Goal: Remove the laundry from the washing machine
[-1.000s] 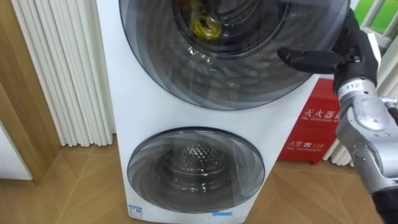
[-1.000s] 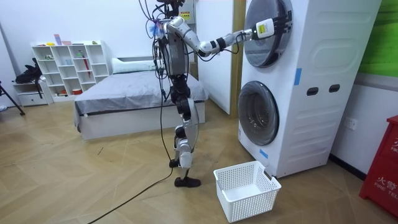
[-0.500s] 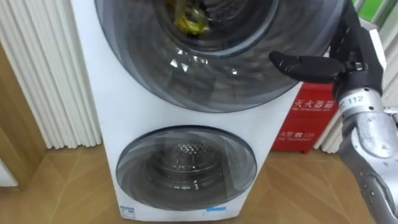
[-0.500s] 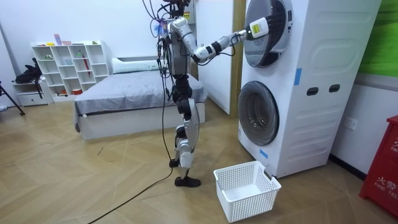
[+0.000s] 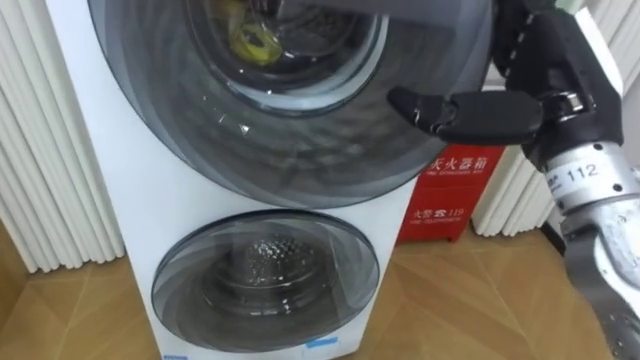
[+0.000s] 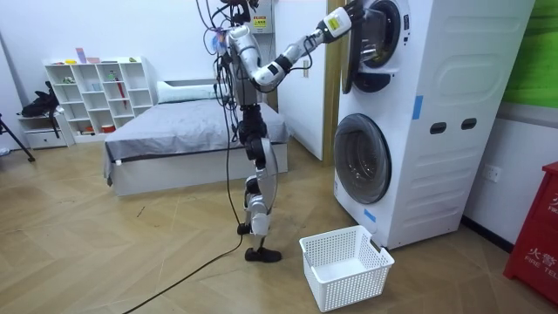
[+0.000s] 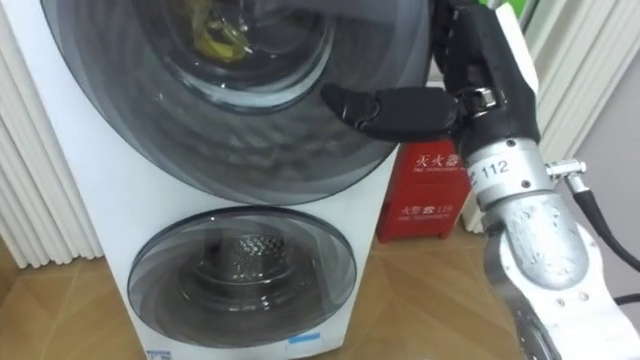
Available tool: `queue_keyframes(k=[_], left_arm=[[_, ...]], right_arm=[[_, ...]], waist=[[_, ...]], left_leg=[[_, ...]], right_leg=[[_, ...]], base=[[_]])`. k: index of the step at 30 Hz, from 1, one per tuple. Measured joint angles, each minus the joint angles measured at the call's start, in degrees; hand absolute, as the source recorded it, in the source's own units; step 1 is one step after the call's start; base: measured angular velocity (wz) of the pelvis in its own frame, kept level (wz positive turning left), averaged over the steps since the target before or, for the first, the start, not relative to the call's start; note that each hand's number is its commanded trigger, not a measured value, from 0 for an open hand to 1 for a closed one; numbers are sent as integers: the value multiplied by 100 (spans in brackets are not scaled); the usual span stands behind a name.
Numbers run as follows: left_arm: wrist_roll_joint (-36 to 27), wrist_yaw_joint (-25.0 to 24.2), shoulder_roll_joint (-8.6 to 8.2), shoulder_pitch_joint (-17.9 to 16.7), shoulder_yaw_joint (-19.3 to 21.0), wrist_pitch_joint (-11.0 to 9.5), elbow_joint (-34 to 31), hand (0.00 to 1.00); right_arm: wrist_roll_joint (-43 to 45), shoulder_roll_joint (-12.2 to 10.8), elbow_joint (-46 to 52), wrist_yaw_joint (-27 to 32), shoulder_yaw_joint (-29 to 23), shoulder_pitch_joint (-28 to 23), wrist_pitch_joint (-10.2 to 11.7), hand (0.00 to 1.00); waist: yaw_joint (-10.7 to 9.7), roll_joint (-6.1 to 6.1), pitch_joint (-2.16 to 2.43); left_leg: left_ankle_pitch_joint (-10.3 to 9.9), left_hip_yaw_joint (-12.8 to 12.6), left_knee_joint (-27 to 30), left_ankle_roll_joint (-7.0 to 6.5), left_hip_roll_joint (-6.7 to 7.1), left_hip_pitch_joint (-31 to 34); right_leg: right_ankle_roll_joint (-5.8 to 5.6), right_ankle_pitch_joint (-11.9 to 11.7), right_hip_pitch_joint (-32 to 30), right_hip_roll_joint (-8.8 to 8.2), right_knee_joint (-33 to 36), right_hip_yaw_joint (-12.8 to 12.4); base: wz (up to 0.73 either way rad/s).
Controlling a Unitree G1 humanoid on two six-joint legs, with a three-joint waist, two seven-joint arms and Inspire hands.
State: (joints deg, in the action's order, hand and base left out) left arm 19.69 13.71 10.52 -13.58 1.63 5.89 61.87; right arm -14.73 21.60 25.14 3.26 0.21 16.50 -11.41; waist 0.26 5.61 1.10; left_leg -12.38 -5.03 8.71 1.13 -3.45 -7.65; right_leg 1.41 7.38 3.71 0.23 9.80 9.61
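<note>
One change: the upper door, rim hooked by the right hand fingers, has swung open; yellow clothes now reachable.

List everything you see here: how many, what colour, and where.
Washer: one, white, two drums stacked, at the room view's right.
Upper door: one, dark tinted, partly open.
Lower door: one, dark tinted, shut.
Cloth: one, yellow, inside the upper drum.
Basket: one, white, on the floor in front of the washer.
Box: one, red, on the floor beside the washer.
Slats: several, white, upright, on the washer's other side.
Bed: one, grey cover, behind the robot.
Shelf: one, white, by the far wall.
Right hand: one, black, at the upper door's edge.
</note>
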Motion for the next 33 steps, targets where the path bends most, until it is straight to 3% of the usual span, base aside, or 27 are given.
queue_keyframes(k=[4, 8, 14, 19, 25, 33], left_arm=[[6, -11, 36, -76, 41, 3, -1, 0], [4, -19, 37, -95, 31, 1, -2, 0], [2, -2, 38, -15, 27, -1, 1, 0], [-135, -1, 39, 49, 27, 2, -11, 0], [-137, -2, 48, 60, 38, 1, -26, 0], [-126, -100, 108, 91, 33, -10, -23, 0]], right_arm=[[-4, -10, 133, -368, -146, -157, 55, 0], [-6, -60, 261, -475, -177, -444, 378, 0], [-49, -85, 263, -487, -216, -573, 683, 0], [-142, -105, 261, -631, -298, -607, 728, 0], [-202, -407, 261, -810, -339, -703, 953, 0], [-654, -429, 251, -1088, -369, -793, 1086, 0]], waist=[[11, 25, -9], [13, 36, -9], [8, 32, -12], [11, 20, -18], [22, -49, -33], [20, -62, -32]], left_leg=[[3, -5, 18, 1, 9, 2], [6, 10, 13, 6, 3, 20], [6, 3, 1, 5, 5, 61], [5, -5, -9, 5, 3, 69], [5, -3, -6, 5, 2, 67], [6, -44, -8, 6, -15, 9]], right_leg=[[17, -15, -2, 3, 0, -18], [17, -12, -13, 16, -8, -15], [16, -11, -62, 8, -14, 10], [15, -11, -67, 12, -25, 2], [16, -11, -69, 16, -20, -7], [19, -13, -35, 26, -9, -31]], base=[[-2], [1], [0], [0], [0], [-3]])
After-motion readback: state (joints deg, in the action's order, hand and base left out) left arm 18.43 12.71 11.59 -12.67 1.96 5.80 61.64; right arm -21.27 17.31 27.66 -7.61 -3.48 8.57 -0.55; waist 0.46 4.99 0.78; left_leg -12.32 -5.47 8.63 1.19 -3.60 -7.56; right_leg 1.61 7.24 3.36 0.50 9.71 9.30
